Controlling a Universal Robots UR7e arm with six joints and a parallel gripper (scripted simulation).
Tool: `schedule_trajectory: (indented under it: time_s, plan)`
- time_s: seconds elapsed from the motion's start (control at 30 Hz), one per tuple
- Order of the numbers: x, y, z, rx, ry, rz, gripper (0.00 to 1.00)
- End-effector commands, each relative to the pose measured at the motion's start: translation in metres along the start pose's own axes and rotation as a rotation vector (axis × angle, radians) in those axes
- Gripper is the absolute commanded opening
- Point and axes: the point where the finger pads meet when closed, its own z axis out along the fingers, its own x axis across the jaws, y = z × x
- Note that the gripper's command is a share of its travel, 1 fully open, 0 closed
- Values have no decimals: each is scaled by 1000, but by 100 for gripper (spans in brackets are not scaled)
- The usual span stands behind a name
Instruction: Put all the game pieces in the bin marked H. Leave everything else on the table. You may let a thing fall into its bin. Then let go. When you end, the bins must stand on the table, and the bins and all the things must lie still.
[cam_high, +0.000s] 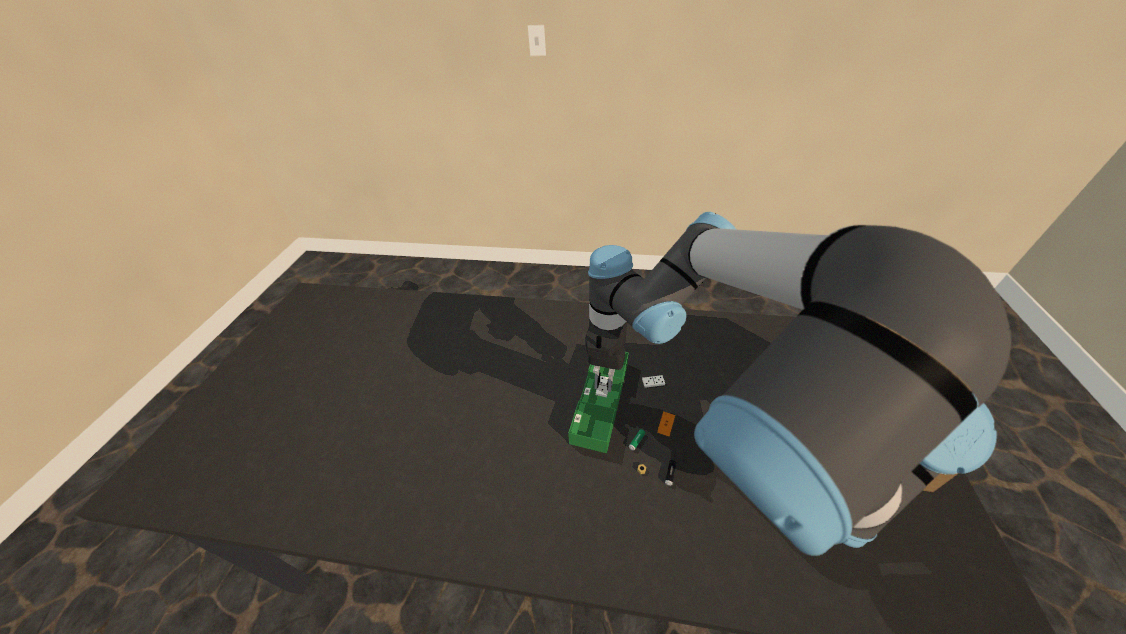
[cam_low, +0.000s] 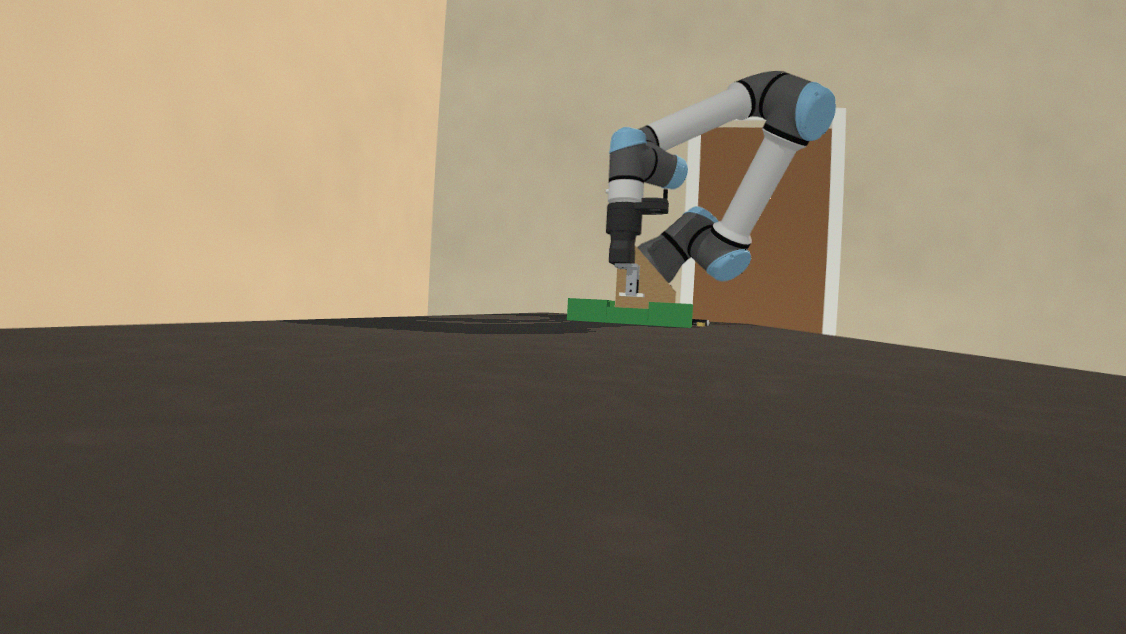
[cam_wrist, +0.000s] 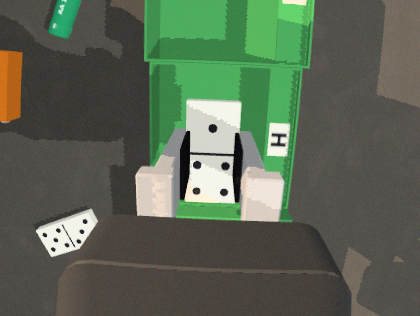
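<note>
The gripper (cam_high: 602, 381) (cam_low: 631, 292) (cam_wrist: 211, 151) is pinching a domino (cam_high: 602, 389) (cam_low: 631, 295) (cam_wrist: 213, 127) above the bin marked H (cam_wrist: 295, 165). An off-centre release is risking a rim strike, while another domino (cam_high: 653, 381) (cam_wrist: 66, 233) is lying outside.

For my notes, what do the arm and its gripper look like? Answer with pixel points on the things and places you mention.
The arm has dark grey joints with light blue caps, pale grey tubes and black rings. The gripper (cam_high: 602, 383) (cam_low: 631, 295) (cam_wrist: 211, 151) has a dark body and light grey fingers with black inner pads.

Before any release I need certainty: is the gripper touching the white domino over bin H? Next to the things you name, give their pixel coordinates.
Touching: the wrist view shows the gripper (cam_high: 602, 381) (cam_low: 631, 294) (cam_wrist: 211, 151)'s black pads against both its long edges.
</note>
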Motion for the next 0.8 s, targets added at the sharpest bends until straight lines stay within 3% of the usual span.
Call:
schedule_trajectory:
  time_s: [0.0, 0.6, 0.77]
  plan:
    - [0, 0, 10, 0, 1, 0, 49]
    - [0, 0, 41, 0, 1, 0, 49]
    - [-1, 0, 41, 0, 1, 0, 49]
